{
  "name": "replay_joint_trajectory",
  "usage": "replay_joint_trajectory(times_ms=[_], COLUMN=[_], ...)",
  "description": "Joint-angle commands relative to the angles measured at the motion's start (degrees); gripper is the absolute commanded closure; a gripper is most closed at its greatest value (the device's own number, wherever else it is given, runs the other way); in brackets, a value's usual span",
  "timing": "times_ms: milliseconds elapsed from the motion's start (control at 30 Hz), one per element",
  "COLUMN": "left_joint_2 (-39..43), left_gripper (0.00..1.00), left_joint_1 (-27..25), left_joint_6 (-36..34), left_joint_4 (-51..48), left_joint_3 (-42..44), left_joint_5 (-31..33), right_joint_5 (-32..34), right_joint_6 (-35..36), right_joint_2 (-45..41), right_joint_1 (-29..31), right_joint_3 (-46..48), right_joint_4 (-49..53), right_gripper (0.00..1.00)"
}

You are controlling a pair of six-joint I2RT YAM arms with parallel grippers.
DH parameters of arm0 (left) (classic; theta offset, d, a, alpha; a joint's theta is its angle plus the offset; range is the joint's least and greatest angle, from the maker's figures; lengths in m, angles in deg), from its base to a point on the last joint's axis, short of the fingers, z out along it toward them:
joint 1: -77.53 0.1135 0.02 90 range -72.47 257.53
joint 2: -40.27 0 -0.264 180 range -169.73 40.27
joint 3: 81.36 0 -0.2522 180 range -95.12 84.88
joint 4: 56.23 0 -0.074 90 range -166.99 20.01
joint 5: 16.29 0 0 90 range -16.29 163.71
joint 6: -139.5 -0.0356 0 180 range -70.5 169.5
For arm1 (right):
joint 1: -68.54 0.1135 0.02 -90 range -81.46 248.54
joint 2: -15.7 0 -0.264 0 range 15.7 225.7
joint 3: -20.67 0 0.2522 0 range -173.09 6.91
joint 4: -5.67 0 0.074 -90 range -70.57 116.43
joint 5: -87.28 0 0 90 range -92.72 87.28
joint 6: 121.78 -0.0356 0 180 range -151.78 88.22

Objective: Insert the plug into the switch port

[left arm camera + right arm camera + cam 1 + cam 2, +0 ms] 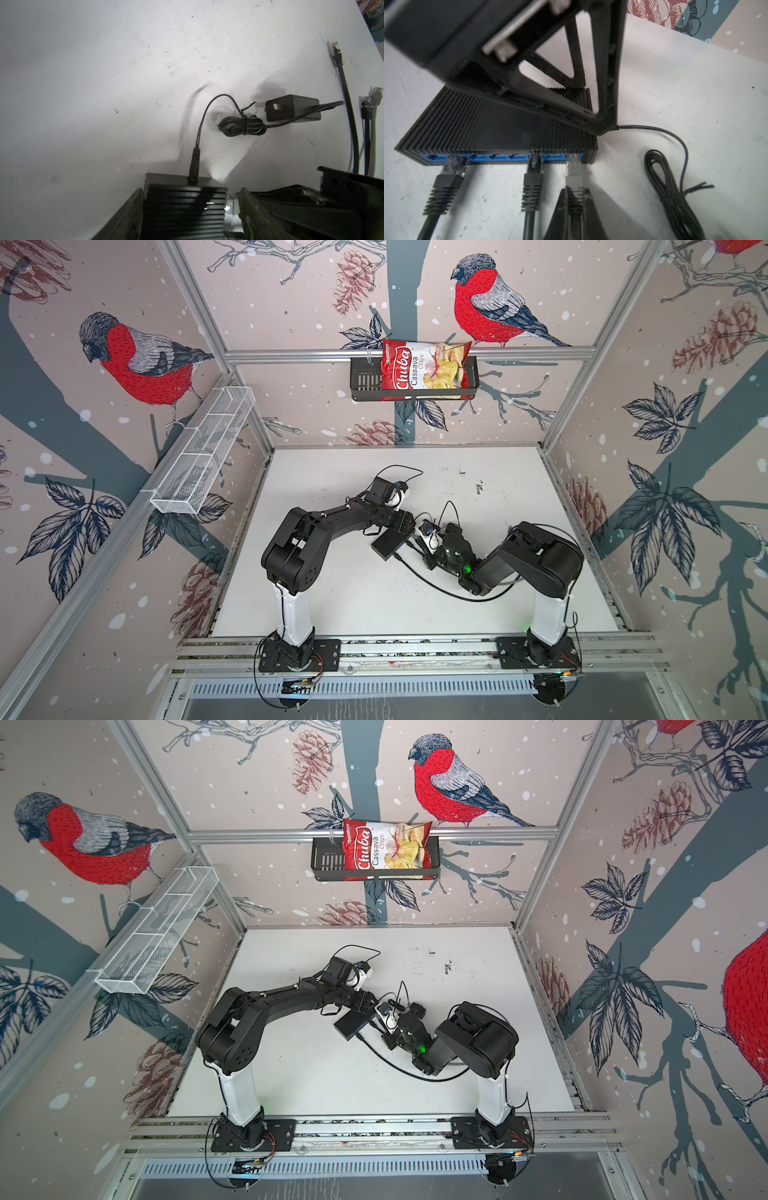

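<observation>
Right gripper point(574, 197) is clamped on the grey plug point(574, 173) by its boot. The plug tip is at the mouth of the end port point(574, 159) in the blue row on the switch point(467, 128), with the clear body showing. Can't tell if it's seated. Two black plugs point(532, 178) sit at other ports on the same edge. The switch lies flat on the table point(332, 601), mid-table in both top views, between the two grippers. Left gripper point(188, 195) straddles it with jaws apart and a slit showing beside one finger point(257, 209). The power cord point(196, 133) runs from the switch end to a tied coil, with the adapter point(293, 110) beyond. Far wall: chips bag point(424, 369) in a black basket point(363, 381).
</observation>
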Motion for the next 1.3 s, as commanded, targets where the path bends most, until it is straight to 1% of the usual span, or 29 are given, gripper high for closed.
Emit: replay_joint_trajectory(times_ms=[0, 233, 367, 533, 700, 933, 1167, 1267], left_joint_2=[0.0, -0.3, -0.4, 0.7, 1.5, 0.3, -0.8, -0.8], left_gripper=[0.30, 0.30, 0.31, 0.32, 0.33, 0.33, 0.33, 0.33], left_joint_1=[-1.1, -2.4, -3.0, -3.8, -5.2, -5.8, -6.0, -5.9], left_joint_6=[0.6, 1.3, 2.2, 5.6, 6.9, 6.4, 6.8, 7.1], left_joint_4=[-0.7, 0.6, 1.4, 4.1, 5.0, 7.1, 7.8, 8.7], left_joint_3=[0.6, 1.5, 2.3, 4.8, 5.6, 5.7, 6.7, 7.4], left_joint_5=[-5.3, -5.7, -5.7, -5.5, -5.3, -7.7, -8.3, -8.8], right_joint_5=[1.5, 1.1, 1.2, 2.1, 2.8, 2.1, 1.0, -0.6], right_joint_6=[-0.2, 0.4, 0.6, 0.5, 0.3, 1.3, 0.6, 0.5], right_joint_2=[0.8, 1.1, 1.0, 1.2, 2.0, 2.5, 2.2, 2.1], right_joint_1=[0.2, 0.2, 0.2, 0.1, 0.1, 0.0, -1.4, -1.8], right_joint_3=[-1.0, -1.7, -3.1, -4.8, -6.0, -7.7, -8.4, -8.8], right_joint_4=[-4.5, -5.2, -3.9, -2.9, -2.2, -1.9, -3.4, -4.0], right_gripper=[1.00, 1.00, 1.00, 1.00, 1.00, 1.00, 1.00, 1.00])
